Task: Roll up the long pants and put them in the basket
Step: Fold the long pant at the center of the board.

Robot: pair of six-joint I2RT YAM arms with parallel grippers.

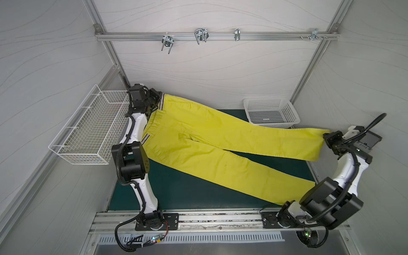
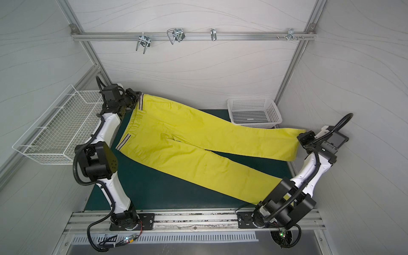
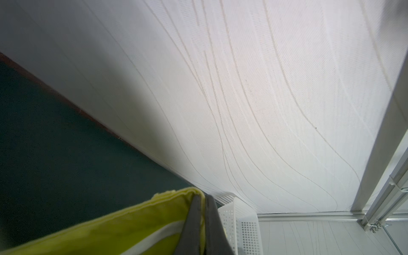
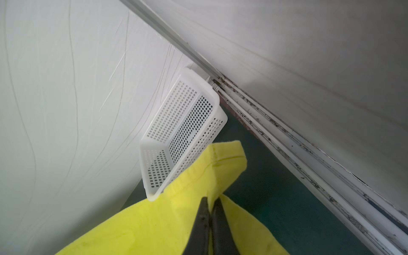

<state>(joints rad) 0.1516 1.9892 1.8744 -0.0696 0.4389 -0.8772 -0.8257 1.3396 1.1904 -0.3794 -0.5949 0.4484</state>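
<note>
Long pants (image 1: 198,141) (image 2: 176,141), bright yellow-green, lie spread across the green tabletop (image 1: 176,187), stretched between my two sets of fingers. My left fingers (image 3: 193,225) are pressed together on the striped waistband at its far corner, with a fold of yellow cloth (image 3: 132,225) pinched in the narrow slit between them. My right fingers (image 4: 202,231) are likewise clamped tight on the hem of the farther leg (image 4: 165,220), the cuff corner sticking out just past their tips.

From the waistband at my left fingers, the farther leg runs straight across to my right fingers. The nearer leg slants away from that line toward the front rail, and its cuff disappears behind the elbow of my right arm (image 1: 346,163), so I cannot see how it ends.

Just beyond my right fingers, between them and the back wall, sits a white plastic basket (image 1: 271,112) (image 4: 183,123). The held leg runs right along its near side, and from my right wrist the cloth crosses in front of the basket's lower corner; whether it presses on the basket I cannot tell. The same basket (image 3: 240,220) shows far off past my left fingertips, along the wall.

Beside my left fingers, on the side away from the long pants, a white wire basket (image 1: 88,125) hangs on the side wall, close to my left arm (image 1: 134,123). High above both sets of fingers, a metal rail with hooks (image 1: 198,36) crosses the back wall.
</note>
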